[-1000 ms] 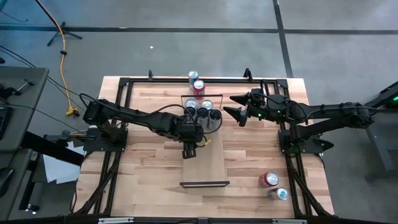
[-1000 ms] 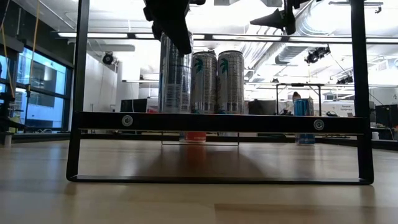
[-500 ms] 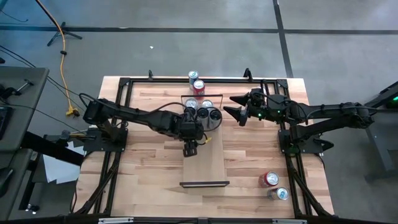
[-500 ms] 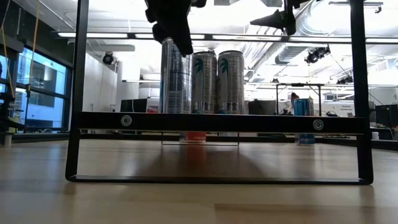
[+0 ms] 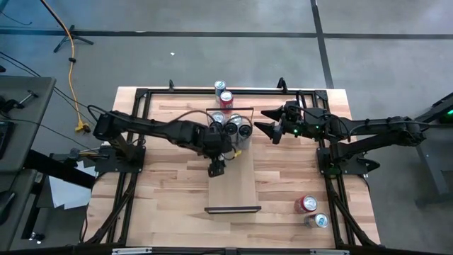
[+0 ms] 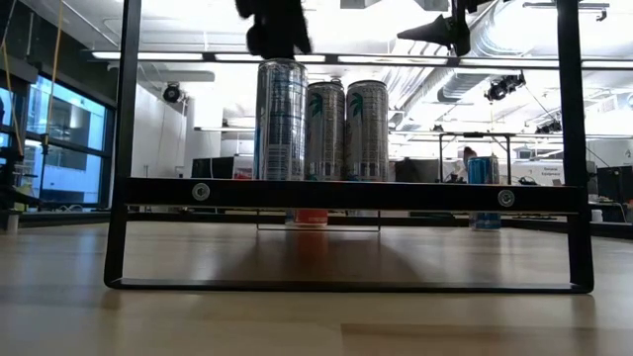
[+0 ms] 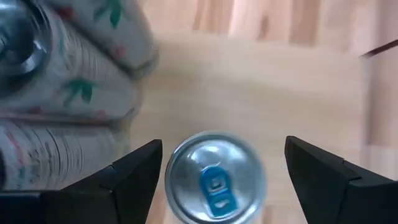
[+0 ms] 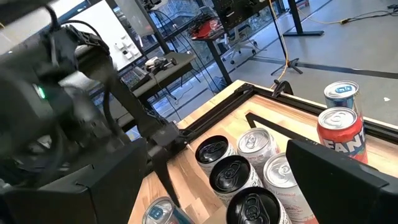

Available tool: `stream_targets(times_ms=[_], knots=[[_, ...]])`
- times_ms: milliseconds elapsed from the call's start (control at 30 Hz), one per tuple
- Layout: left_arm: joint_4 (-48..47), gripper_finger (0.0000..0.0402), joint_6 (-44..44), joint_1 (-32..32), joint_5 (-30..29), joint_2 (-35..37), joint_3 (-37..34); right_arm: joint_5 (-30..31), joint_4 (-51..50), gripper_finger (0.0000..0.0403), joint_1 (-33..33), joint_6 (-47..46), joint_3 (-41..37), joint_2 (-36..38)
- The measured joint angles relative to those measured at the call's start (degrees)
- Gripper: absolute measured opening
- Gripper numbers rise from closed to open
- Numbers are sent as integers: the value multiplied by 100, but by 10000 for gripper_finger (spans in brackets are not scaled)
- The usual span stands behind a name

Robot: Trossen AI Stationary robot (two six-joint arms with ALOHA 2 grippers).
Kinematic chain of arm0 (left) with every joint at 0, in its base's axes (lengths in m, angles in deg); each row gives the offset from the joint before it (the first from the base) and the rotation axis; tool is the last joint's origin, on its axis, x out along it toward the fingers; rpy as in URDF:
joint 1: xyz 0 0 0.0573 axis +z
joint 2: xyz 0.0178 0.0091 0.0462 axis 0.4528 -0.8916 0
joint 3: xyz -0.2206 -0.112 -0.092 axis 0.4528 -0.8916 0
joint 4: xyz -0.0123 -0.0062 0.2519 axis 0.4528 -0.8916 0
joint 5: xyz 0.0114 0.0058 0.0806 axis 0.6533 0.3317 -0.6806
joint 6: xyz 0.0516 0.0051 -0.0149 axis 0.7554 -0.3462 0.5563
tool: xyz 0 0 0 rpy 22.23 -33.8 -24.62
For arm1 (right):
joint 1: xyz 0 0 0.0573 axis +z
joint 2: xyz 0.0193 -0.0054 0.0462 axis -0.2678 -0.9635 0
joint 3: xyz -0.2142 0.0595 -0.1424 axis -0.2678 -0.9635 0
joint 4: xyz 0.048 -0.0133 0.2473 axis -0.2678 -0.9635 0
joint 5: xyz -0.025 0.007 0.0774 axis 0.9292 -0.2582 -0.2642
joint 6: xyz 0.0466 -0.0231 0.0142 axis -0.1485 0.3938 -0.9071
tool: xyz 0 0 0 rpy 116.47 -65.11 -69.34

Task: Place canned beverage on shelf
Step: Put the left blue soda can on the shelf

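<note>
- Shelf (image 5: 233,185): we log a pale plank on the bench (image 5: 170,184), a black rail at each short end.
- Tall silver can (image 6: 281,119): upright on the shelf, just beside five other tall cans (image 5: 237,127) at the far end.
- Left hand (image 5: 217,167): above that can, fingers (image 7: 134,180) spread either side of its top, not touching.
- Right hand (image 5: 267,120): beside the shelf's far end, fingers spread, holding nothing.
- Short cans: two (image 5: 223,93) beyond the shelf, two (image 5: 311,211) near the bench's front right corner.

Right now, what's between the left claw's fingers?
In the left wrist view, a silver can with a blue tab stands on the shelf between the left claw's spread fingers, gaps either side.
</note>
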Motion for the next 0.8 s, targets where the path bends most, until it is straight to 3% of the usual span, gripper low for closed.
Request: stream_targets(times_ms=[167, 367, 533, 667, 800], knots=[[-119, 294, 55, 128, 383, -1, 612, -1, -4, 371, 0, 1, 0, 0], [-275, 294, 692, 144, 394, 86, 1470, -42, -6, 371, 0, 1, 0, 0], [12, 294, 1070, 115, 341, 643, 1608, -152, -31, 371, 0, 4, 0, 0], [542, 294, 1079, 78, -176, 1408, 1121, -152, -39, 371, 0, 4, 0, 0], [1533, 294, 768, 81, -480, 2436, -170, -152, -39, 371, 0, 5, 0, 0]])
